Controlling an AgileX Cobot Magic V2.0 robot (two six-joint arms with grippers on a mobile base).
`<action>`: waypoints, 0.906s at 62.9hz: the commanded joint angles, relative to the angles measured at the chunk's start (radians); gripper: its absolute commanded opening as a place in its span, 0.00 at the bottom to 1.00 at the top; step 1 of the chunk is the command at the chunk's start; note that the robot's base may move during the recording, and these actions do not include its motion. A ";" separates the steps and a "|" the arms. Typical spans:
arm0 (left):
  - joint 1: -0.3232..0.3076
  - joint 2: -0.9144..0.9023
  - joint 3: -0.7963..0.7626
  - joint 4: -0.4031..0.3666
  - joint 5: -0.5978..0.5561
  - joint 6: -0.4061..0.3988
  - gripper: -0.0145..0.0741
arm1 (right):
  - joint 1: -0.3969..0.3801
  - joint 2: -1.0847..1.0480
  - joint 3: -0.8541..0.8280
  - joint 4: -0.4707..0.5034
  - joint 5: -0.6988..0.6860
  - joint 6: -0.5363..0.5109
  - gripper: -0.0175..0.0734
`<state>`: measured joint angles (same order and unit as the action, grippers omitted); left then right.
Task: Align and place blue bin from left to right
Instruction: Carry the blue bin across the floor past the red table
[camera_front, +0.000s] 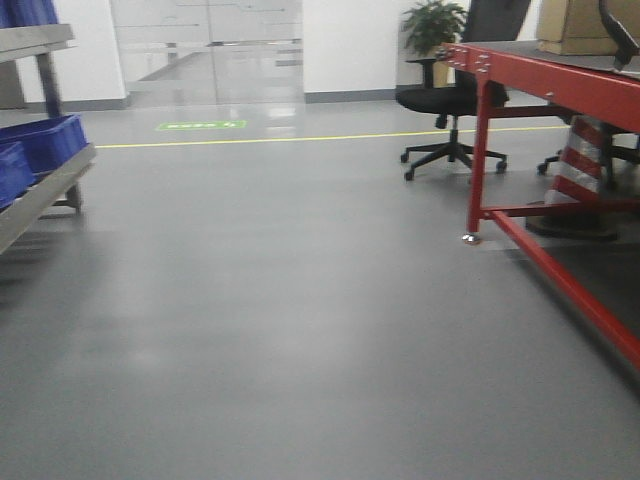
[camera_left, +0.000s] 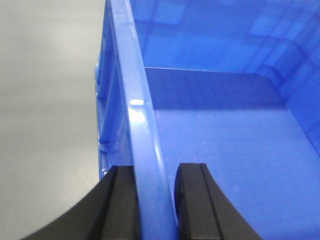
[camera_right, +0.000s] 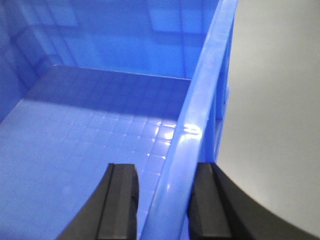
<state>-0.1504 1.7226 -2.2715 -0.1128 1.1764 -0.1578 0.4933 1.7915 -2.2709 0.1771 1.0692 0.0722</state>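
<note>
In the left wrist view a blue bin (camera_left: 225, 140) fills the frame, empty inside. My left gripper (camera_left: 156, 200) is shut on the rim of its left wall, one black finger (camera_left: 122, 205) outside and the other inside. The right wrist view shows the same kind of blue bin (camera_right: 90, 125) with a smooth floor. There my right gripper (camera_right: 165, 200) is shut on the right wall's rim, with its outer finger (camera_right: 207, 205) against the wall. Grey floor lies beyond both walls. Neither gripper nor the held bin appears in the front view.
A grey shelf (camera_front: 45, 190) at the left edge carries other blue bins (camera_front: 45, 140). To the right stands a red-framed table (camera_front: 560, 90) with a cardboard box (camera_front: 585, 25), a striped cone (camera_front: 580, 165) beneath it and a black office chair (camera_front: 455, 100) behind. A yellow floor line (camera_front: 300, 138) crosses ahead.
</note>
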 joint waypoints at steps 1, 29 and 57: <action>-0.012 -0.029 -0.018 -0.084 -0.076 0.026 0.04 | 0.008 -0.018 -0.012 0.026 -0.165 0.000 0.02; -0.012 -0.029 -0.018 -0.084 -0.076 0.026 0.04 | 0.008 -0.018 -0.012 0.026 -0.165 0.000 0.02; -0.012 -0.029 -0.018 -0.084 -0.079 0.026 0.04 | 0.008 -0.018 -0.012 0.026 -0.165 0.000 0.02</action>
<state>-0.1504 1.7226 -2.2715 -0.1128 1.1764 -0.1578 0.4933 1.7915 -2.2709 0.1751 1.0692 0.0722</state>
